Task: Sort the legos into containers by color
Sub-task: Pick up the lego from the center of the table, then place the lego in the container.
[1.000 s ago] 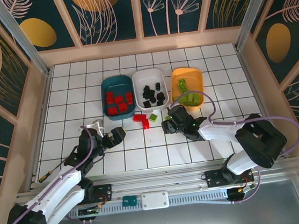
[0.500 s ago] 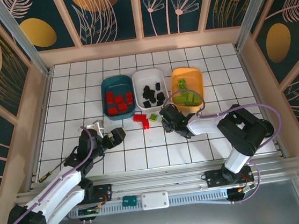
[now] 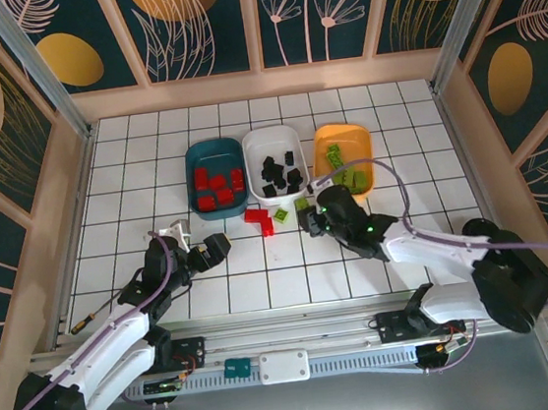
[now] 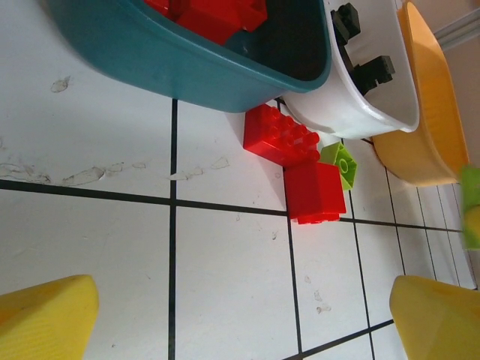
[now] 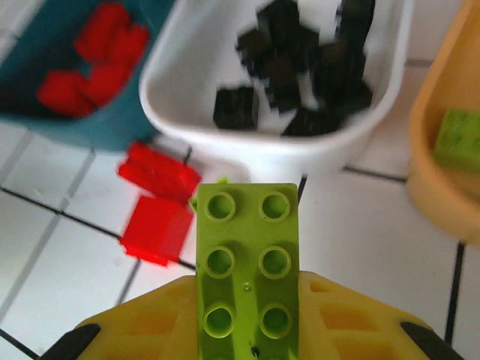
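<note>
Three containers stand in a row on the worktop [image 3: 133, 181]. The teal container [image 3: 194, 155], on the left, holds red legos [image 3: 217, 187]. The white container [image 3: 271, 132], in the middle, holds black legos [image 3: 278, 172]. The orange container [image 3: 340, 133], on the right, holds lime-green legos [image 3: 348, 179]. You see two loose red legos [image 3: 258, 217] touching each other just in front of the teal and white containers, with a small green lego [image 4: 339, 163] beside them. The right claw [image 3: 307, 213] pinches a lime-green lego [image 5: 247, 262], studs up, in front of the white container. The left claw [image 3: 195, 246] is spread wide, holding nothing.
</note>
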Tool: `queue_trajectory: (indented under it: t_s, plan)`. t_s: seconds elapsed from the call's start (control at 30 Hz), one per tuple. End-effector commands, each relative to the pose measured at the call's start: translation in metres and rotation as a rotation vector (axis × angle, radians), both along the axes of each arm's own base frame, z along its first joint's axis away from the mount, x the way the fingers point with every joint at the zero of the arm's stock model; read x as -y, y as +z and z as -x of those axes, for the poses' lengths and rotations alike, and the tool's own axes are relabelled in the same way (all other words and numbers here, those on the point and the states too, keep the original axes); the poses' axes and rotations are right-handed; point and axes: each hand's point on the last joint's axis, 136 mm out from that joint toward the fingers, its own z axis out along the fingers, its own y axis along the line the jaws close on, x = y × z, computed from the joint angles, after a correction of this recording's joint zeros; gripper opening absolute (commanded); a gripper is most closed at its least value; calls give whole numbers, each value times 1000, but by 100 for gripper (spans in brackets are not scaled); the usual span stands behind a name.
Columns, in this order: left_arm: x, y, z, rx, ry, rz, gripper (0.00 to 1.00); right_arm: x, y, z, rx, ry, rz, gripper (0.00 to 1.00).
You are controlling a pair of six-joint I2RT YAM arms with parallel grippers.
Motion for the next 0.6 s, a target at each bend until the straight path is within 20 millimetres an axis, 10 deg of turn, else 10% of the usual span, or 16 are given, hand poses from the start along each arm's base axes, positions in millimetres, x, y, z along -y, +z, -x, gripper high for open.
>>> queue_trajectory:
  t_s: [0.0, 0.33, 0.57]
  plan:
    - [5, 3, 0, 12, -18, 27, 99, 33, 21, -29, 37, -148, -46, 20]
    - [9, 10, -7, 18, -32, 18, 98, 108, 5, -113, 7, -415, 45, 27]
    - [13, 6, -11, 13, -67, -52, 93, 107, 3, -129, 2, -414, 48, 71]
